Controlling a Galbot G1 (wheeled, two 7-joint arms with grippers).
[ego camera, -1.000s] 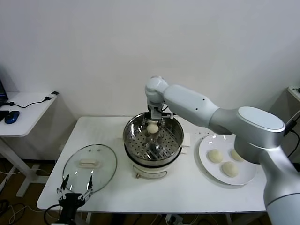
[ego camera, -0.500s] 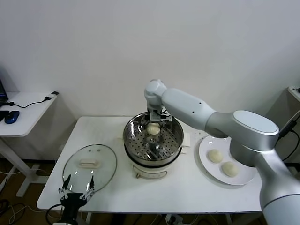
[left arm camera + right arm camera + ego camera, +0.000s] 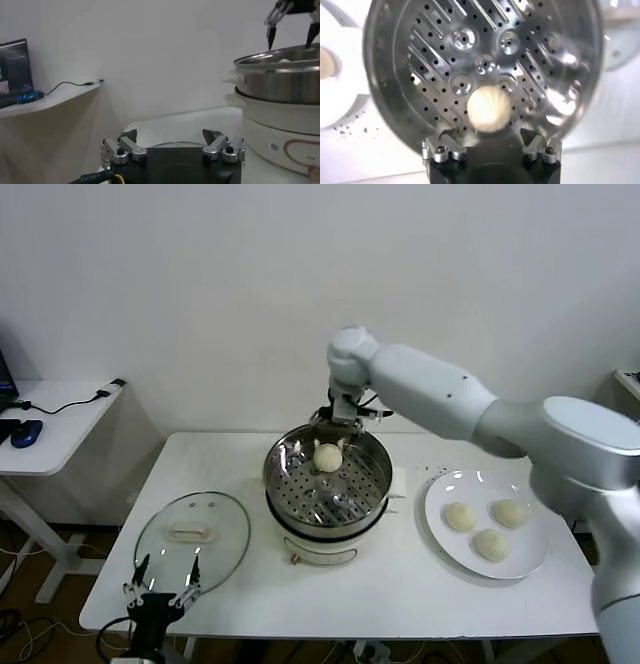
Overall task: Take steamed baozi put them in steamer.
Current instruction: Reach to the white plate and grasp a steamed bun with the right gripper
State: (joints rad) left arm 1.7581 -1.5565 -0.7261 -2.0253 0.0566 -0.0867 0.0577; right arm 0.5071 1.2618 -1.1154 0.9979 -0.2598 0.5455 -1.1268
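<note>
The steamer (image 3: pixel 274 476) stands mid-table, shiny steel on a cream base. One cream-white baozi (image 3: pixel 327 456) lies on its perforated tray toward the far side, and it also shows in the right wrist view (image 3: pixel 489 110). My right gripper (image 3: pixel 338 422) hangs open and empty just above the steamer's far rim, over that bun (image 3: pixel 484 134). Three more baozi (image 3: pixel 459 517), (image 3: pixel 510 512), (image 3: pixel 490 544) lie on the white plate (image 3: pixel 438 486) to the right. My left gripper (image 3: pixel 160 582) is parked open at the table's front left corner (image 3: pixel 169 134).
The round glass lid (image 3: pixel 215 514) with a cream handle lies flat on the table left of the steamer, just beyond the left gripper. A side desk (image 3: pixel 60 409) with a mouse stands at the far left. The wall is close behind the steamer.
My right gripper has let go of the baozi, risen out of the steamer and drawn back toward the far rim. The bun stays on the tray. The arm no longer hides the third plate bun.
</note>
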